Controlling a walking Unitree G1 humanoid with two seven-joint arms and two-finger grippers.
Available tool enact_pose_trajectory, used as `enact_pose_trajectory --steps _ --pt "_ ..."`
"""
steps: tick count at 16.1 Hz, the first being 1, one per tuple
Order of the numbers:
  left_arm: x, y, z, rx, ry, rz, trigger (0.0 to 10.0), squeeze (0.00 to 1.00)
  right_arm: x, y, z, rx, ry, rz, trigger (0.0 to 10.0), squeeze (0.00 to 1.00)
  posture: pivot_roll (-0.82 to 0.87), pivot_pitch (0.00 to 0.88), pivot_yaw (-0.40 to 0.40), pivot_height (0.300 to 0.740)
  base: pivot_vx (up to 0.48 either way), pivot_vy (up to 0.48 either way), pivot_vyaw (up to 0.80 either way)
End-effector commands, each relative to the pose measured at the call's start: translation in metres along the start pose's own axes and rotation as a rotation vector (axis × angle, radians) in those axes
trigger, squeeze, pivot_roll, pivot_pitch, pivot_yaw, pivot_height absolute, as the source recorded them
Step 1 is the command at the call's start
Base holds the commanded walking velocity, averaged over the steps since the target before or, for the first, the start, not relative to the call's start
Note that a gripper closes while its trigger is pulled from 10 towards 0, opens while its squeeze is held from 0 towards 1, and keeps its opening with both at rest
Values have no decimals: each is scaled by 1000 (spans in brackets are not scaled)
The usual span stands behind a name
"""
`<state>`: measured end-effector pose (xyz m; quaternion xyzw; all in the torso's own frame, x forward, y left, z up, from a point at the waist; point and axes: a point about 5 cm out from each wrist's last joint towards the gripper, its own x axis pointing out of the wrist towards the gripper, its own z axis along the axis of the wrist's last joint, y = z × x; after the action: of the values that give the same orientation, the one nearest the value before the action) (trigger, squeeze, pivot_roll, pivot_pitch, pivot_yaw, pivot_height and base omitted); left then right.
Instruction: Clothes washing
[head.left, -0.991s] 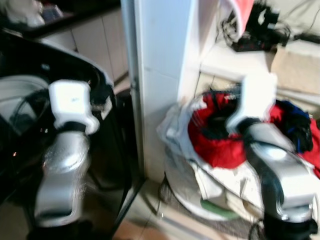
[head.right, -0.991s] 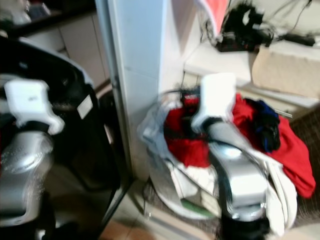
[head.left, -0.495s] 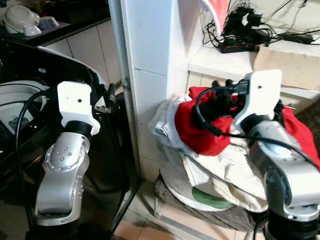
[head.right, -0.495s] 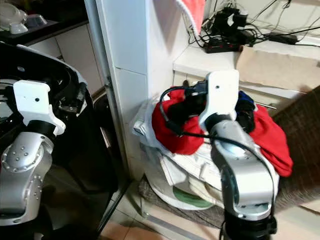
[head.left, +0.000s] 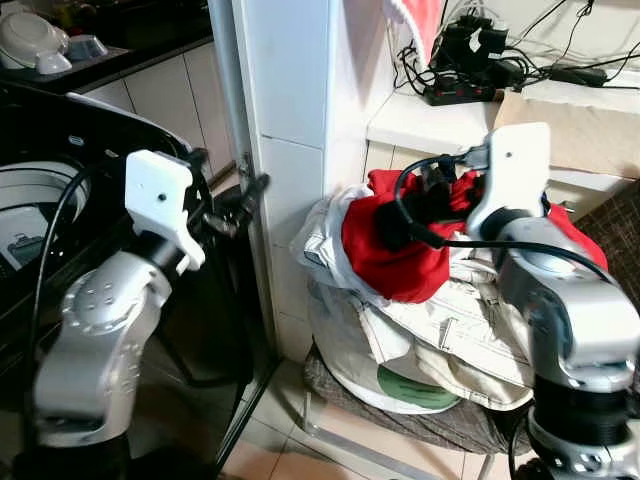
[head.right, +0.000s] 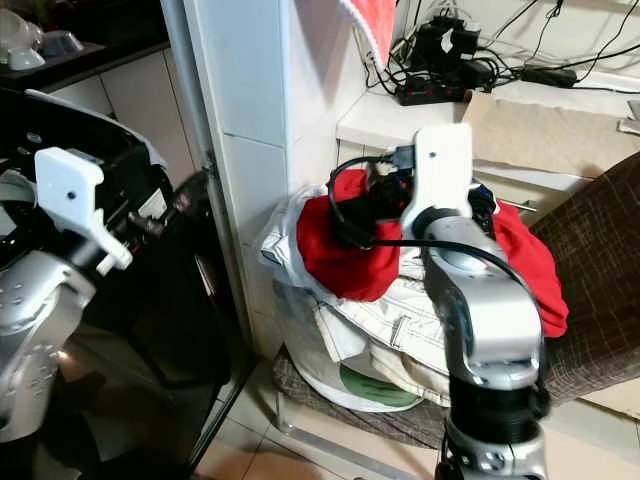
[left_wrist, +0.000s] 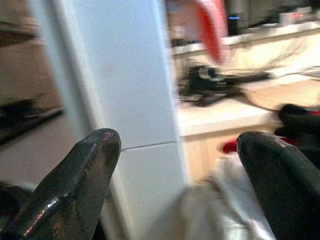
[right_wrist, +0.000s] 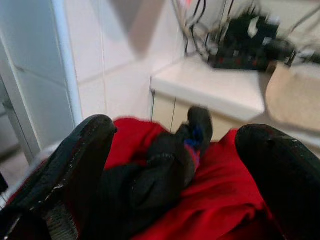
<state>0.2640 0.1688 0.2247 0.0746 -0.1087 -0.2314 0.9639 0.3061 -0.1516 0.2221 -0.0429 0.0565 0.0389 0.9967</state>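
Nearest, the two silver arms rise from the lower edge of the head views, the left arm in front of a black washer (head.left: 60, 200) whose lid stands up, the right arm over a heap of laundry. The left gripper (head.left: 232, 203) reaches past the washer's corner toward the white tiled pillar (head.left: 295, 120); its wrist view shows its fingers (left_wrist: 75, 185) wide apart with nothing between them, the pillar just beyond. The right gripper (head.right: 372, 200) sits on top of the heap, its fingers (right_wrist: 70, 165) likewise spread apart and empty, straddling a dark garment (right_wrist: 160, 170) that lies on a red garment (head.left: 400, 260). The red garment drapes over pale cream clothes (head.left: 450, 330) piled in a white basket (head.left: 380, 375), which stands on a brown chair seat beside the pillar. Behind the heap a white shelf (head.left: 430, 120) carries a black power strip (head.left: 465, 90) with tangled cables, and a tan cloth (head.left: 570, 120) lies to its right. A red-and-white cloth (head.left: 420, 20) hangs above the shelf. Far left, bowls (head.left: 40, 40) rest on a dark counter.
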Motion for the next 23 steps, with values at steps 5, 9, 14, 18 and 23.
enact_pose_trajectory --steps 5,9,14,18,23 --pt "-17 11 3 7 44 -139 10000 0 29 -7 -11 146 65 22 10000 0 -40 5 8 740 0 0 0" --pt "-21 14 6 13 46 -145 10000 0 39 -5 -13 132 71 90 7804 0 -28 2 -3 740 0 0 0" --pt "-24 13 8 8 39 -140 10000 0 36 -1 -13 97 72 133 0 0 -18 2 -13 740 0 0 0" --pt "-25 12 8 6 41 -148 10000 0 34 1 -17 85 108 158 0 0 -19 2 -11 740 0 0 0" --pt "-21 10 7 2 35 -143 10000 0 29 2 -20 91 124 180 0 0 -19 2 -16 740 0 0 0"
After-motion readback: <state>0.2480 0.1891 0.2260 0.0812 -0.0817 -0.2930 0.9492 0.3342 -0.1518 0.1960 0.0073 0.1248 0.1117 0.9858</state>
